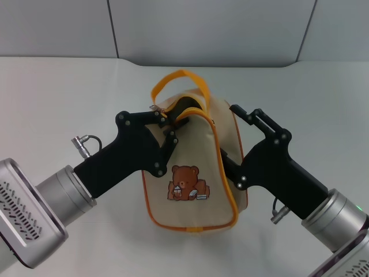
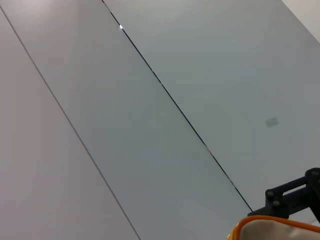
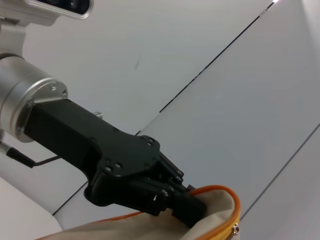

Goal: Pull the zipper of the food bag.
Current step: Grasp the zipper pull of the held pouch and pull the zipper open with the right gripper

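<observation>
Centrally in the head view, the food bag [image 1: 193, 173] stands on the white table [image 1: 57, 92], its brown bear print [image 1: 185, 183] facing the camera and its orange loop strap [image 1: 179, 81] arching over the top toward the upper middle of the frame. The zipper [image 1: 216, 144], edged in orange, runs from the bag's top down its right-hand side and around the lower edge; near the top the mouth gapes and shows a dark interior. A small silvery pull tab [image 1: 154, 108] sits at the upper left corner of the bag, just beside the black fingers.

The left gripper [image 1: 167, 124] comes in from the lower left of the frame, and its fingers are closed onto the bag's upper left corner at the zipper end; whether they pinch the tab itself or only the fabric cannot be told. The right gripper [image 1: 230, 138] comes in from the lower right, with one finger against the bag's right side and the other raised beside its top; its fingers stand apart around that edge.

The right wrist view shows the left gripper [image 3: 192, 207] clamped on the orange-piped rim of the bag [image 3: 150, 227]. The left wrist view shows mostly grey wall panels [image 2: 150, 100], with the bag's rim [image 2: 272, 227] and a black finger [image 2: 292, 195] in the lower right corner.
</observation>
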You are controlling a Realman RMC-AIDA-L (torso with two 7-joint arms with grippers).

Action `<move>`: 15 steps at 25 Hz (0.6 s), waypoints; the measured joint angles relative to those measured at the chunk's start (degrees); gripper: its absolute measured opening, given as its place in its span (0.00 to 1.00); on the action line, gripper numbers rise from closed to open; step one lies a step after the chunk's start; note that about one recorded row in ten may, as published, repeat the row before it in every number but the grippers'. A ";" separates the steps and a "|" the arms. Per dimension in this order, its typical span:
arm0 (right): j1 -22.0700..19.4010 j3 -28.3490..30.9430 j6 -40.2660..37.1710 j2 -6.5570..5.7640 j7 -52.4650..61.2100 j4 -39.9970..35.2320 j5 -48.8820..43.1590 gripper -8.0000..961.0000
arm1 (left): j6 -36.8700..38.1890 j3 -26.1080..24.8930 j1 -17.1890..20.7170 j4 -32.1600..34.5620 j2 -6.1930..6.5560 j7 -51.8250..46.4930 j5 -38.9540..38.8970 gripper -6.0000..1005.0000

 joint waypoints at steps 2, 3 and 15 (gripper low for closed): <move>-0.01 0.01 -0.01 0.00 0.00 0.00 0.00 0.71 | 0.00 0.02 0.00 0.00 0.00 0.00 0.00 0.06; -0.02 0.02 -0.02 0.00 0.00 0.00 0.00 0.71 | 0.00 0.02 0.00 0.00 0.00 0.00 0.00 0.06; 0.30 -0.41 0.03 0.00 0.00 0.78 0.04 0.42 | 0.00 0.05 0.00 0.00 0.00 0.00 0.03 0.06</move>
